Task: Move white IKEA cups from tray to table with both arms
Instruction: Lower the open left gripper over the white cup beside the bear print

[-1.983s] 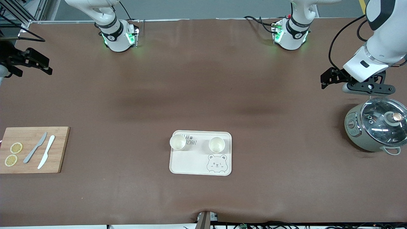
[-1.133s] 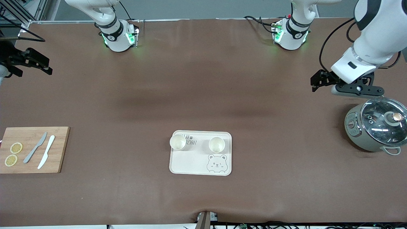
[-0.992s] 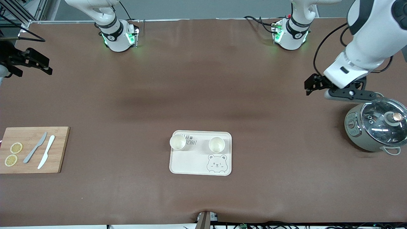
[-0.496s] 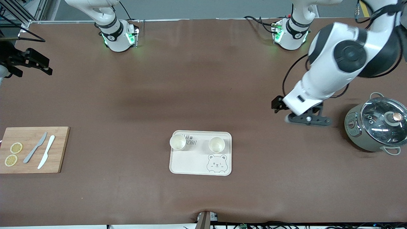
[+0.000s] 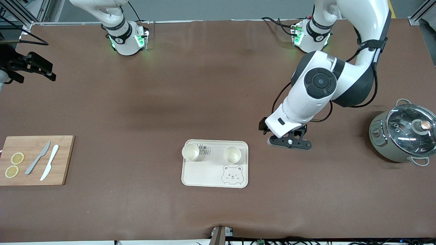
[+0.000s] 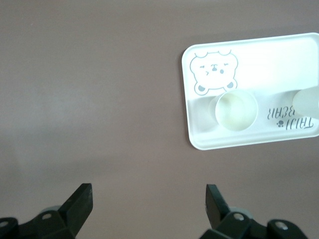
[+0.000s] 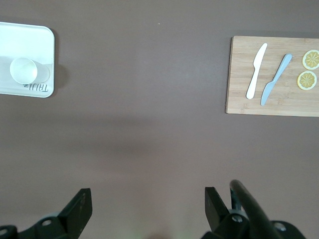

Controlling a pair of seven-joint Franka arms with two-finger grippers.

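So both white IKEA cups are sitting upright on the bear-print tray [image 5: 204,177] in the middle of the desk [image 5: 218,102], well apart from each other: one cup [image 5: 232,154] is at about 1 o'clock from the tray's centre, toward the left arm's end of the desk, right above the bear face, and the other cup [image 5: 190,151] is at about 11 o'clock, toward the right arm's end, partly covering the printed lettering. The left end effector [image 5: 289,142] hangs over bare desk just off the tray's edge, roughly 3 o'clock from the nearest cup, and the left wrist view shows its fingers [image 6: 79,204] spread wide with nothing between them. The right end effector [image 5: 30,66] is parked way out at the desk's edge on the right arm's end, about 12 o'clock from the wooden cutting board [image 5: 64,160], also opened wide and empty going by its wrist view; that arm is just waiting. On the board are two lemon slices [image 5: 14,165], a grey knife [image 5: 37,158] and a white knife [image 5: 49,162]. A grey-green pot with a glass lid [image 5: 403,136] stands at the left arm's end of the desk.
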